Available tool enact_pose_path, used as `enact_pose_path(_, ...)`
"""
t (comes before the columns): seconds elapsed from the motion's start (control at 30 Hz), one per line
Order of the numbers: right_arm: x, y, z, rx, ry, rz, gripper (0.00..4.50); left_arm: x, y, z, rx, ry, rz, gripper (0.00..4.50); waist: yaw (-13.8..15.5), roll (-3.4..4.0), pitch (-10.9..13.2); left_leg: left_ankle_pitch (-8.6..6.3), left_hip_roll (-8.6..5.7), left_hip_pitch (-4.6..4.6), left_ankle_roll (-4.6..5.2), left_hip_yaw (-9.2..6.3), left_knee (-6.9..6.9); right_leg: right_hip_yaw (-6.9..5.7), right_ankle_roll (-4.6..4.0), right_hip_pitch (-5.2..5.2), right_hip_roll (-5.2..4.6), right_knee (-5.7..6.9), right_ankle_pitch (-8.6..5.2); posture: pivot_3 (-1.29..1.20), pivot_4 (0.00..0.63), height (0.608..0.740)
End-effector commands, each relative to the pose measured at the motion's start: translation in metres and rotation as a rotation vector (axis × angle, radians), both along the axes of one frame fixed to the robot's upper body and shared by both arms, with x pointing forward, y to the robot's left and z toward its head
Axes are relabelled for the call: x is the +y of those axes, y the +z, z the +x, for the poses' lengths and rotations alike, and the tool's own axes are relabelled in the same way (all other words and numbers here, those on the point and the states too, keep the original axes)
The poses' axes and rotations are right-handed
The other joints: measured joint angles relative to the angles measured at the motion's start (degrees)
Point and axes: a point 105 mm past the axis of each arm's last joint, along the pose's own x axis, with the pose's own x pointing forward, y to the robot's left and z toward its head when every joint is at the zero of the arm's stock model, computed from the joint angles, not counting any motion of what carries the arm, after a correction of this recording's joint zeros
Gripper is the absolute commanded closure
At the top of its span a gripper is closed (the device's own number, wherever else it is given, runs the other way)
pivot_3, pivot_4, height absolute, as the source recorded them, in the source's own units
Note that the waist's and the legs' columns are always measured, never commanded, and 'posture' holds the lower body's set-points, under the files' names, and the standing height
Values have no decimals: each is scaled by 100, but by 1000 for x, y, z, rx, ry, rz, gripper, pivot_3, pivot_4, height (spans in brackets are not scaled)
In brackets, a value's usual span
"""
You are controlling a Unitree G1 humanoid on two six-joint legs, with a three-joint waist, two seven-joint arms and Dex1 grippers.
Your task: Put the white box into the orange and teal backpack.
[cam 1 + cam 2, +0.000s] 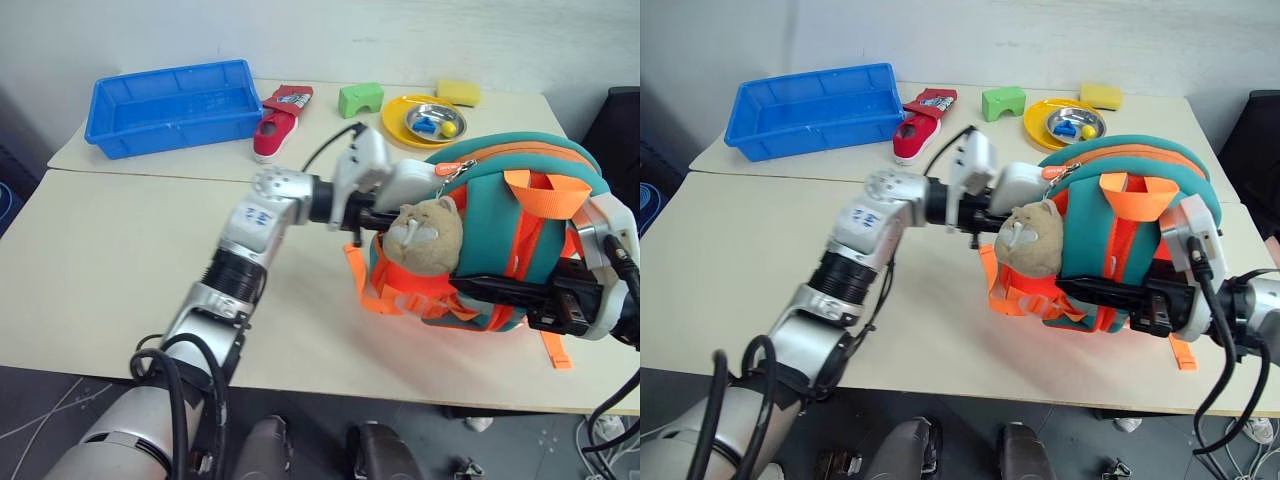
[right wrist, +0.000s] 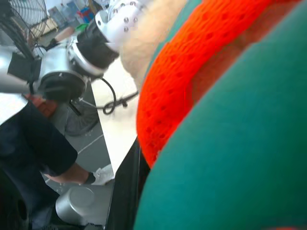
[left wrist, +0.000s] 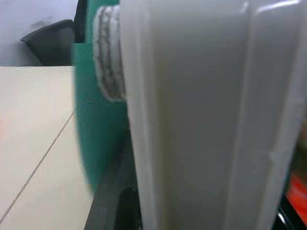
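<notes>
A: Where's the white box (image 1: 412,178)?
B: Clamped in the left tool (image 1: 368,212), long axis level, nose at the orange and teal backpack (image 1: 520,235) on the table (image 1: 90,270).
A: And the right tool (image 1: 490,292)?
B: Clenched on the backpack's near side.

My left arm (image 1: 245,250) is built of silver metal segments, with a ribbed black collar partway along the forearm and small blue markings on the block above it. Its wrist joint is a rounded silver knuckle ringed with small screws. Thick black cables loop beside my elbow, and a thin black cable arcs over the white housing of my left end effector (image 1: 385,215). My right end effector (image 1: 500,292) has long black fingers, a white housing and black cables trailing behind.
</notes>
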Motion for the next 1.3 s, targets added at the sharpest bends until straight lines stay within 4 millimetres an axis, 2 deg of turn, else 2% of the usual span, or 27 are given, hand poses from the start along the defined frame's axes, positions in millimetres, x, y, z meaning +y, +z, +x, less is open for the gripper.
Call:
enact_pose_path(0.03, 6, 5, -3, -50, 7, 1, 4500, -8, 10, -1, -29, 41, -32, 2455, -22, 0, 0, 0, 0, 2, -1, 0, -2, 1, 0, 0, 3, 0, 0, 0, 150, 740)
enact_pose_path(0.07, 6, 5, -4, -50, 2, 3, 4500, -4, 11, 1, -11, 52, -41, 2311, -35, 0, 0, 2, 2, 4, -3, 0, -3, 2, 0, 0, 7, 2, 0, 0, 150, 740)
enact_pose_path(0.2, 6, 2, -8, -46, -20, 11, 4500, 38, 14, 2, 17, 76, -52, 1110, -106, 1, -1, 6, 11, 16, -12, -1, -18, 13, -1, 0, 22, 5, 0, 0, 150, 740)
enact_pose_path(0.3, 7, -2, -10, -42, -38, 15, 4500, 73, 17, -5, 38, 72, -56, 200, -109, 4, -2, 9, 14, 22, -20, -9, -21, 19, -1, -1, 31, 8, 0, 0, 150, 740)
enact_pose_path(0.33, 7, -3, -11, -41, -43, 16, 4500, 84, 21, -10, 52, 52, -70, 31, -103, 4, -2, 10, 15, 24, -21, -12, -20, 20, -1, 0, 31, 8, 0, 0, 150, 740)
enact_pose_path(0.37, 7, -3, -11, -40, -47, 17, 4500, 91, 24, -15, 61, 36, -79, 31, -95, 4, -2, 10, 15, 25, -21, -14, -19, 19, -1, 2, 31, 8, 0, 0, 150, 740)
enact_pose_path(0.5, 7, -4, -10, -42, -59, 16, 4500, 114, 54, -55, 109, -161, -135, 31, -52, 4, -2, 9, 10, 18, -21, -21, -10, 14, -1, 8, 19, 3, 0, 0, 150, 740)
enact_pose_path(0.6, 7, -3, -9, -44, -59, 15, 4500, 101, 64, -66, 106, -208, -152, 31, -25, 4, -2, 8, 3, 17, -17, -26, -7, 10, -1, 18, 9, -3, 0, 0, 150, 740)
enact_pose_path(0.87, 11, -1, -9, -47, -40, 23, 4500, 44, 28, -44, -11, -49, -9, 31, -2, 3, -1, 4, -1, 28, -12, -25, -6, 13, 2, 32, 19, -10, 2, 0, 150, 740)
enact_pose_path(1.03, 11, -3, -8, -44, -52, 33, 4500, 41, 23, -40, -12, -29, -1, 31, -50, 4, -2, 5, 4, 28, -12, -24, -11, 15, 2, 29, 24, -9, 2, 0, 150, 740)
enact_pose_path(1.07, 12, -4, -8, -43, -54, 34, 4500, 42, 24, -39, -9, -22, -4, 408, -54, 4, -2, 5, 4, 29, -12, -24, -10, 15, 2, 29, 23, -8, 2, 0, 150, 740)
enact_pose_path(1.1, 11, -4, -8, -42, -55, 34, 4500, 44, 23, -38, -9, -20, -4, 568, -56, 4, -2, 5, 4, 29, -12, -24, -9, 15, 2, 30, 23, -8, 2, 0, 150, 740)
enact_pose_path(1.3, 7, -6, -9, -35, -82, 27, 4500, 59, 18, -36, -2, -11, 19, 2256, -58, 4, -2, 5, 4, 28, -12, -25, -10, 15, 2, 30, 22, -10, 2, 0, 150, 740)
